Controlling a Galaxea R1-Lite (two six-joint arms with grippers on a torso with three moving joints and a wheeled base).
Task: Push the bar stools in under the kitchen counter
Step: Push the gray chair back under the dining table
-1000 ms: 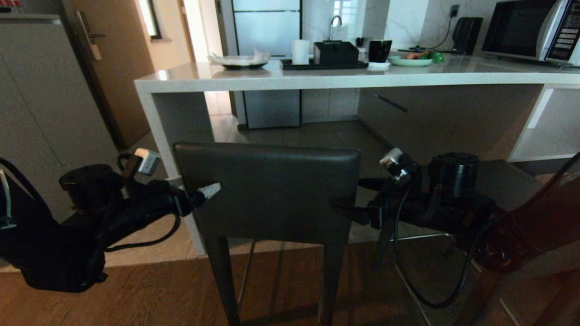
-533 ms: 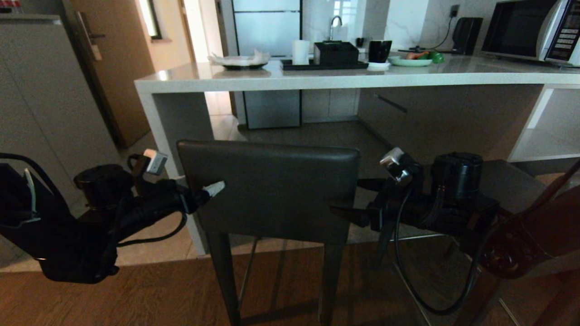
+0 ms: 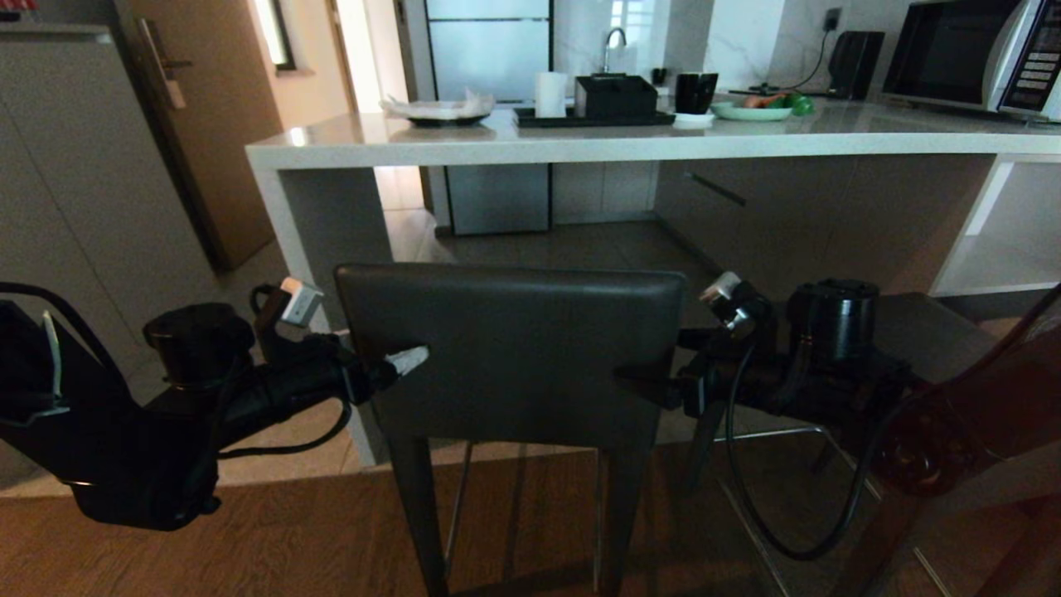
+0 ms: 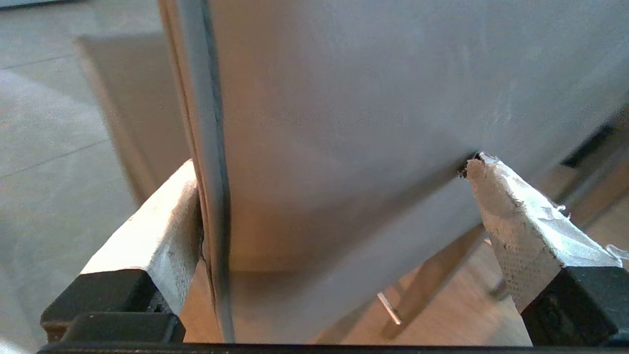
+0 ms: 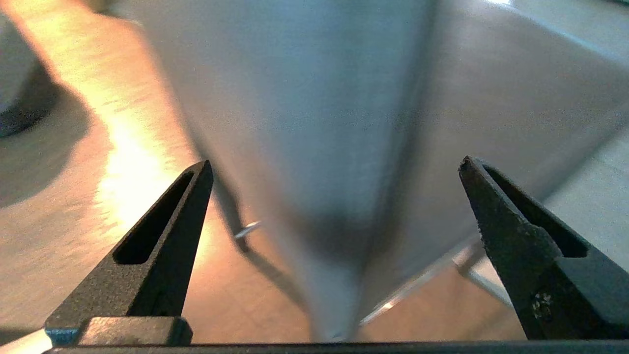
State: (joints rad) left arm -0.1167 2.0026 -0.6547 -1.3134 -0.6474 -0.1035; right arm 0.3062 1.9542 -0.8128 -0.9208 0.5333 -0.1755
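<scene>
I see the big pale table (image 3: pixel 630 148) stretching across the room ahead of me. In front of it stands a dark stool (image 3: pixel 510 356), its back facing me, still out on the wood floor (image 3: pixel 273 539). A second stool (image 3: pixel 928 332) sits to the right, behind my right arm. My left claw (image 3: pixel 390 352) is spread wide around the left edge of the stool's back. My right claw (image 3: pixel 651 365) is spread wide around the right edge, squeezing nothing.
</scene>
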